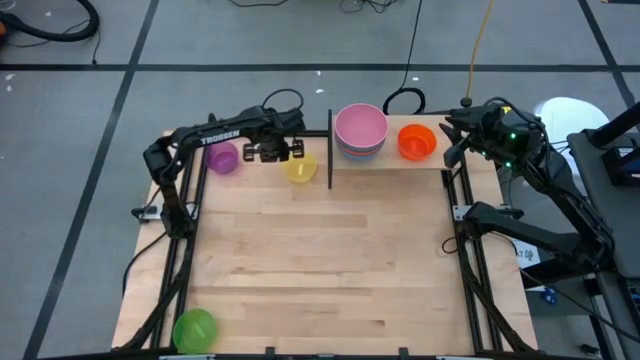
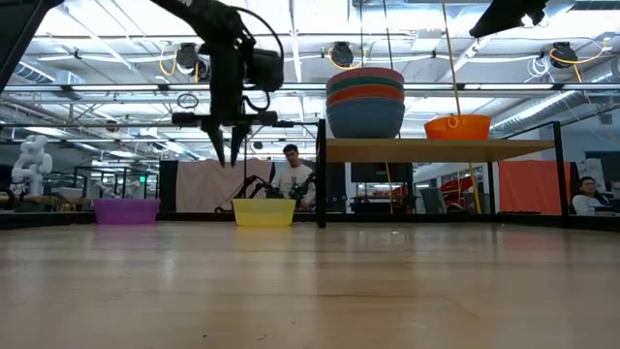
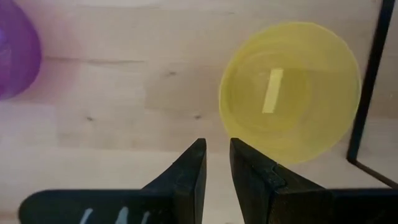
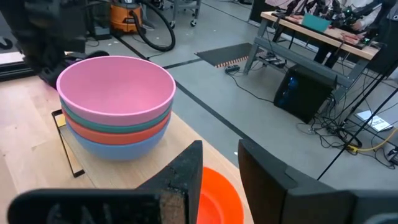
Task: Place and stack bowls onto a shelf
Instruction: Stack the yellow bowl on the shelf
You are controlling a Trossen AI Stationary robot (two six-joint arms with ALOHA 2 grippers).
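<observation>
A stack of large bowls, pink on top of teal, red-orange and blue (image 1: pixel 360 130) (image 2: pixel 365 102) (image 4: pixel 115 106), stands on the shelf (image 2: pixel 436 148). The small orange bowl (image 1: pixel 417 141) (image 2: pixel 457 126) sits beside it. The yellow bowl (image 1: pixel 300 168) (image 3: pixel 289 90) and the purple bowl (image 1: pixel 222 158) (image 3: pixel 15 56) rest on the tabletop at the far edge. The green bowl (image 1: pixel 194 328) lies near the left front corner. My left gripper (image 1: pixel 270 152) (image 2: pixel 230 160) (image 3: pixel 217 155) hovers above the table between purple and yellow, fingers pointing down, narrowly open, empty. My right gripper (image 1: pixel 452 135) (image 4: pixel 221 162) hangs above the orange bowl's right side, narrowly open, empty.
The shelf's black upright post (image 3: pixel 367 87) (image 2: pixel 321 170) stands just right of the yellow bowl. Black frame rails run along the table's left and right sides (image 1: pixel 185 250). The wide middle of the tabletop (image 1: pixel 320 260) carries nothing. People sit in the room behind (image 2: pixel 291 174).
</observation>
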